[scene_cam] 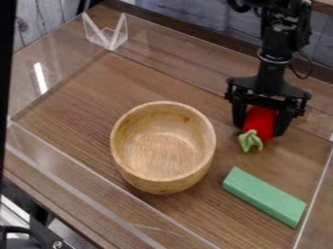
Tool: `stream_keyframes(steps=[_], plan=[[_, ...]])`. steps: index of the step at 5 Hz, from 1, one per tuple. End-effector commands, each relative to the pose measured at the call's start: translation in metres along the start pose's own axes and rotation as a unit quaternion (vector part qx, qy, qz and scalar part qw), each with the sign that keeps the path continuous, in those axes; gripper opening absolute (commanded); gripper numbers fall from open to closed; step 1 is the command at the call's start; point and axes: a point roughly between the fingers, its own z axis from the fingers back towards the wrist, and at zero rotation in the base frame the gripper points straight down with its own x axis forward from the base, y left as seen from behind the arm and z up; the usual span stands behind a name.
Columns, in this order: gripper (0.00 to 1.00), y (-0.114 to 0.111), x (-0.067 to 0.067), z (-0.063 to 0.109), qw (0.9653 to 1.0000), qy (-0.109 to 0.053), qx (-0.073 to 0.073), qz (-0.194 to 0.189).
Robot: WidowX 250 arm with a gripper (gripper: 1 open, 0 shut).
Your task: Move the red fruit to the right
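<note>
The red fruit, a small bright-red strawberry with a light-green leafy cap, lies on the wooden table at the right, its cap pointing toward the front. My black gripper points straight down over it. Its fingers stand open on either side of the red body, low near the tabletop. I cannot tell whether the fingers touch the fruit.
A wooden bowl stands in the middle of the table. A flat green block lies at the front right. Clear walls ring the table, with a clear stand at the back left.
</note>
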Motion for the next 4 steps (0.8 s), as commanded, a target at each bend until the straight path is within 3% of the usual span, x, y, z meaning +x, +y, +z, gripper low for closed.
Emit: stream_keyframes(steps=[1, 4], plan=[[1.00, -0.011, 0.010, 0.036, 0.9988, -0.042, -0.023, -0.009], [1.00, -0.015, 0.005, 0.048, 0.9988, -0.033, -0.035, -0.012]])
